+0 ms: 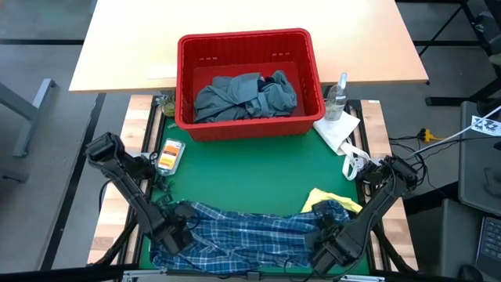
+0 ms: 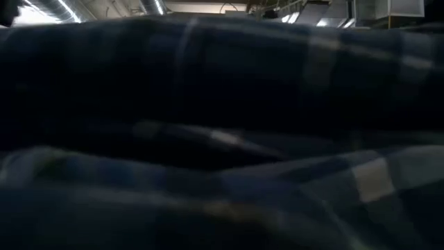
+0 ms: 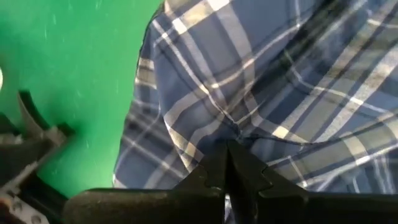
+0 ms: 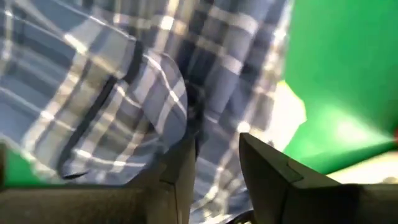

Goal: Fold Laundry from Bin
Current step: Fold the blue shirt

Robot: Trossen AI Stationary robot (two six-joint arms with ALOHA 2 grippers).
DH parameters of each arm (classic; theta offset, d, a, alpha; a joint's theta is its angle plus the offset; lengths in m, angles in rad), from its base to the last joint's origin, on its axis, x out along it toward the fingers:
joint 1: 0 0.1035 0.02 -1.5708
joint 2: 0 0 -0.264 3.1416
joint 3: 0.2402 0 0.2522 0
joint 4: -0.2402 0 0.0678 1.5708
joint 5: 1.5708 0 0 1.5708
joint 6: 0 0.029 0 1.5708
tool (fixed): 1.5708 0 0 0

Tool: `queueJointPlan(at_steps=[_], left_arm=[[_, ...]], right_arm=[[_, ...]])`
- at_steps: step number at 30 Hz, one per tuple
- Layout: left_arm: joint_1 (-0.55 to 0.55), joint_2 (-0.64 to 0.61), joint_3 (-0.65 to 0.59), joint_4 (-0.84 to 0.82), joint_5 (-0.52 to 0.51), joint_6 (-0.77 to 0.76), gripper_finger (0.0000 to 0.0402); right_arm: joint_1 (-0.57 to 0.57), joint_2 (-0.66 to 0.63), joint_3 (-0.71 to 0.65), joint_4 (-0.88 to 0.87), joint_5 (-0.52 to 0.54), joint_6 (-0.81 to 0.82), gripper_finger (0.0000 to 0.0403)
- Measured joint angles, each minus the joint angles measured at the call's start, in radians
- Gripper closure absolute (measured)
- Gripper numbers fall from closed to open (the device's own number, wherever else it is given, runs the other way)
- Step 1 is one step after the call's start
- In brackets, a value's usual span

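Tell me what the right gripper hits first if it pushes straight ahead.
Most likely the plaid shirt: the right gripper stands open with its fabric right before the fingers, though depth is unclear.

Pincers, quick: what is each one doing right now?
Left pincer: shut on the plaid shirt.
Right pincer: open, fingers over the plaid shirt, nothing clamped.

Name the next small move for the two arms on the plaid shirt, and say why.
Probably close the right gripper on the plaid shirt. The left gripper is already pinched shut on the cloth at its end, while the right one's fingers stand apart over the fabric. The shirt lies crumpled along the near edge of the green mat, so both ends need holding before spreading.
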Motion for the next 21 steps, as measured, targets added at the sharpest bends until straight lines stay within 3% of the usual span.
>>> queueJointPlan(at_steps=[7,16,21], left_arm=[[-0.050,0.000,0.000,0.002,0.006,-0.073,0.0401],[-0.057,0.000,0.000,0.005,-0.024,-0.086,0.0400],[-0.057,0.000,0.000,0.000,-0.025,-0.067,0.0363]], right_arm=[[0.000,0.000,0.000,0.000,0.150,-0.082,0.0276],[-0.001,0.000,0.000,0.000,0.137,-0.131,0.0276],[-0.001,-0.002,0.000,0.001,0.098,-0.150,0.0276]])
